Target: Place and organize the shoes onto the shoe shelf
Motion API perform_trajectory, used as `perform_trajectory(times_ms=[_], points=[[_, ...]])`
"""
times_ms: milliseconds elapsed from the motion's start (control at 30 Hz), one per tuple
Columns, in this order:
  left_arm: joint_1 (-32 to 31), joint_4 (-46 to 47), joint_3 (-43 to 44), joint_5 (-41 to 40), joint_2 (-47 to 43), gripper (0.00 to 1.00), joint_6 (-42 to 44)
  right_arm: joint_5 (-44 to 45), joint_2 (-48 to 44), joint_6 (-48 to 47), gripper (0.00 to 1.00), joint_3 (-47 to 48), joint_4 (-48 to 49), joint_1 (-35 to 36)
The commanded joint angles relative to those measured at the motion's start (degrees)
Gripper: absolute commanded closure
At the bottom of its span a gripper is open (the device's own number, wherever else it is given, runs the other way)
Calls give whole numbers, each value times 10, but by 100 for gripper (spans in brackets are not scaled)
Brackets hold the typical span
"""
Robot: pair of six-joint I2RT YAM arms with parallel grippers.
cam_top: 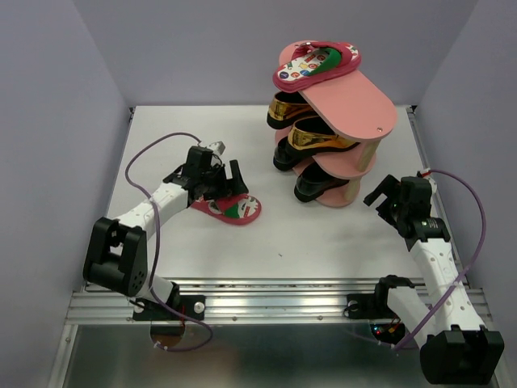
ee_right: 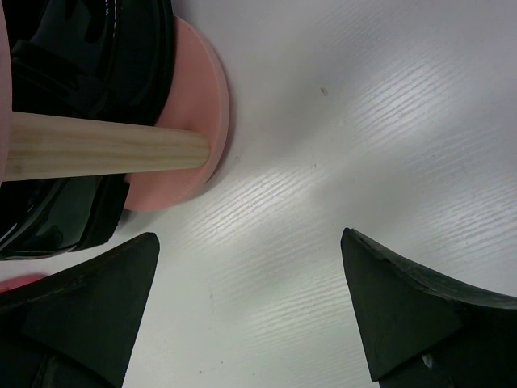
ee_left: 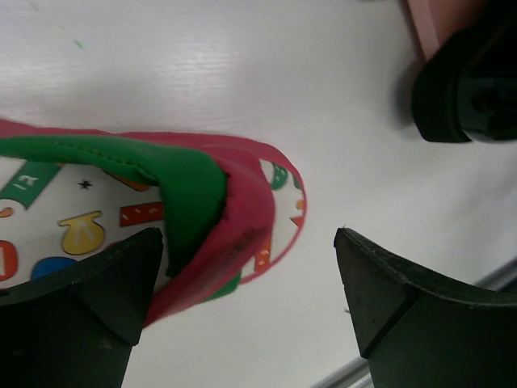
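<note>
One pink flip-flop (cam_top: 317, 65) lies on the top board of the salmon-pink shoe shelf (cam_top: 367, 109). Two gold loafers (cam_top: 317, 136) sit on the middle level and two glossy black loafers (cam_top: 317, 184) at the bottom. The other flip-flop (cam_top: 234, 209) lies flat on the table, left of the shelf. My left gripper (cam_top: 222, 187) is low over its toe end, open. In the left wrist view the flip-flop's (ee_left: 242, 210) red-green strap lies by the left finger, and my left gripper (ee_left: 250, 275) grips nothing. My right gripper (cam_top: 378, 200) is open to the right of the shelf's base.
In the right wrist view, my right gripper (ee_right: 250, 275) is over bare table beside the shelf's bottom board (ee_right: 202, 121) and wooden post (ee_right: 105, 149). A black loafer (ee_left: 468, 89) shows at the upper right of the left wrist view. Grey walls enclose the table on three sides.
</note>
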Motion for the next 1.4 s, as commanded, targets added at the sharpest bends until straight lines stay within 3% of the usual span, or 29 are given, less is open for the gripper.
perform_trajectory(times_ms=[0,167,333,433,567,733,1033,1133,1233,1367], points=[[-17,-11,-24,99,-91,2,-82,-8,7,-2,0,16,18,-1],[-43,27,-27,140,-117,4,-169,-15,21,-4,0,22,27,-1],[-44,27,-6,159,-125,4,-171,-11,17,-7,0,24,27,-1],[-43,5,-2,121,-132,3,-159,-10,14,-7,0,23,24,-1],[-44,-66,12,-26,-159,4,-105,-7,3,-5,0,18,19,-1],[-44,-127,9,-68,-140,5,-44,-10,7,-3,0,13,21,-1],[-45,-11,-28,-10,-72,7,-59,-9,5,-3,0,19,19,-1],[-46,26,-28,23,-49,14,-70,-7,4,-4,0,19,14,-1],[-46,47,-28,33,-37,28,-81,-5,-1,-4,0,19,14,-1],[-44,46,-21,-3,-43,73,-101,-6,3,-4,0,20,14,-1]])
